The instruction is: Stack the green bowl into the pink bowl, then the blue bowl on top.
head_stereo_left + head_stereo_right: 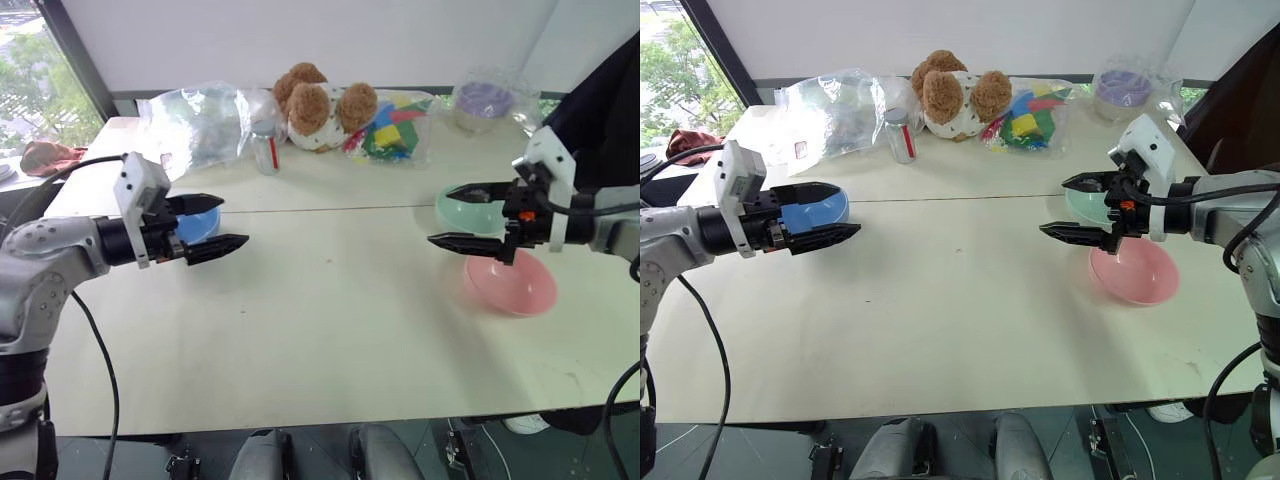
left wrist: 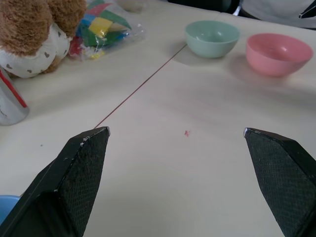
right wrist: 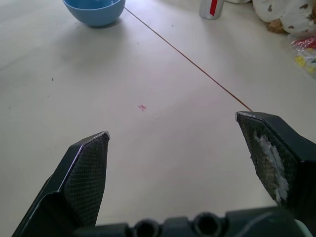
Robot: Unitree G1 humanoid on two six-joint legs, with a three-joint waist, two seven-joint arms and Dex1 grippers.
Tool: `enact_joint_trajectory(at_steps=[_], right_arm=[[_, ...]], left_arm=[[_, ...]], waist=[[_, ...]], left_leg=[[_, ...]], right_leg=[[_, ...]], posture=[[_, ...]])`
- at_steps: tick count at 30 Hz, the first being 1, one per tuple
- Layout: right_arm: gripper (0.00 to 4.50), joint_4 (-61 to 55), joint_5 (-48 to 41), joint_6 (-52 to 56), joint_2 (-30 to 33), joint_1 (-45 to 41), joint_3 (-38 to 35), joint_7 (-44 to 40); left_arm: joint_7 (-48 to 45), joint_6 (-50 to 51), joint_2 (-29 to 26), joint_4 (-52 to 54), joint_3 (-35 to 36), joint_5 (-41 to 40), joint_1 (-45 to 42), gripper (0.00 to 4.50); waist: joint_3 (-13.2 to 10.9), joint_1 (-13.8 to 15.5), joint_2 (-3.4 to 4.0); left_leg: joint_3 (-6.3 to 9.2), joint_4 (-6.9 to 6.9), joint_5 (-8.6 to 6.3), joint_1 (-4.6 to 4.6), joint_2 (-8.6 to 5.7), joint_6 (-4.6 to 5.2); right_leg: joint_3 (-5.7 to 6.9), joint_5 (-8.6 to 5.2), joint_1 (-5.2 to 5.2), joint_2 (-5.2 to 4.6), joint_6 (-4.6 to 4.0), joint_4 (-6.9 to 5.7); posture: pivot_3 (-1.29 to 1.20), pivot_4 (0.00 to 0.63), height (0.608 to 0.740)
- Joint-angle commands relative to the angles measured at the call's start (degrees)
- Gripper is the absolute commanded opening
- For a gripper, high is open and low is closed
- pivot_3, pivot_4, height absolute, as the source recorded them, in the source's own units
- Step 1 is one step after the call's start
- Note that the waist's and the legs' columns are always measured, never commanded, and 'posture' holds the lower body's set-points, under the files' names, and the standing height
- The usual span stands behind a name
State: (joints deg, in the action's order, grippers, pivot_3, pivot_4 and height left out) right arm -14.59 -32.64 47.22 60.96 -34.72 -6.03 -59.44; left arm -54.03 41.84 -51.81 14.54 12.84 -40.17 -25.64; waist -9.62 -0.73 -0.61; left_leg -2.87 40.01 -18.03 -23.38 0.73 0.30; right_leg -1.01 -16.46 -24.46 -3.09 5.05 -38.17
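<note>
Hovering wide open and empty, the right gripper [image 1: 1072,207] should drop onto the green bowl's [image 2: 212,37] near rim, just beside the pink bowl [image 2: 279,52], pinch one wall, while the left gripper [image 1: 216,223], also wide, waits over the blue bowl [image 3: 95,10].

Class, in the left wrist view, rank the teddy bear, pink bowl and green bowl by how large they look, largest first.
1. teddy bear, largest, though cut off by the frame and nearer the camera.
2. pink bowl and green bowl: nearly alike; pink looks slightly larger, because it really is the larger bowl.
</note>
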Motion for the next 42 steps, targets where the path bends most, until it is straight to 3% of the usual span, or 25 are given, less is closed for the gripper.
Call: enact_joint_trajectory(at_steps=[1,30,37,42], right_arm=[[4.45,-0.47,0.21,-1.02,0.13,-1.70,-0.48,-0.14],[4.45,0.25,4.62,1.98,1.80,-0.17,1.54,2.66],[4.45,-3.95,5.82,8.70,7.29,11.15,-1.10,4.85],[4.45,-6.19,6.36,10.67,7.13,19.95,-4.06,7.72]], left_arm=[[0.00,-0.72,-1.15,0.84,1.89,0.23,-0.12,4.50],[-1.35,-0.53,-0.17,1.00,0.79,-1.16,-0.09,4.50],[-2.86,-2.06,0.76,-0.16,-1.38,0.13,-1.01,4.50],[-3.44,-3.27,1.68,-1.33,-2.91,1.45,-1.67,4.50]], waist=[[0.00,0.01,0.00],[0.00,0.02,0.00],[0.00,0.21,0.00],[0.00,-0.04,0.00]], left_leg=[[0.00,0.00,0.00,0.00,0.00,0.00],[0.00,0.00,0.00,0.00,0.00,0.00],[0.00,0.00,0.00,-0.03,0.00,0.00],[-0.02,0.01,0.00,0.01,0.00,0.00]], right_leg=[[0.00,0.00,0.00,0.00,0.00,0.00],[0.00,0.00,0.00,0.00,0.00,0.00],[0.02,0.00,0.00,-0.02,0.00,0.03],[-0.03,0.00,0.02,0.06,0.00,-0.01]], posture=[[0.00,0.150,0.740],[0.00,0.150,0.740],[0.00,0.150,0.740],[0.00,0.150,0.740]])
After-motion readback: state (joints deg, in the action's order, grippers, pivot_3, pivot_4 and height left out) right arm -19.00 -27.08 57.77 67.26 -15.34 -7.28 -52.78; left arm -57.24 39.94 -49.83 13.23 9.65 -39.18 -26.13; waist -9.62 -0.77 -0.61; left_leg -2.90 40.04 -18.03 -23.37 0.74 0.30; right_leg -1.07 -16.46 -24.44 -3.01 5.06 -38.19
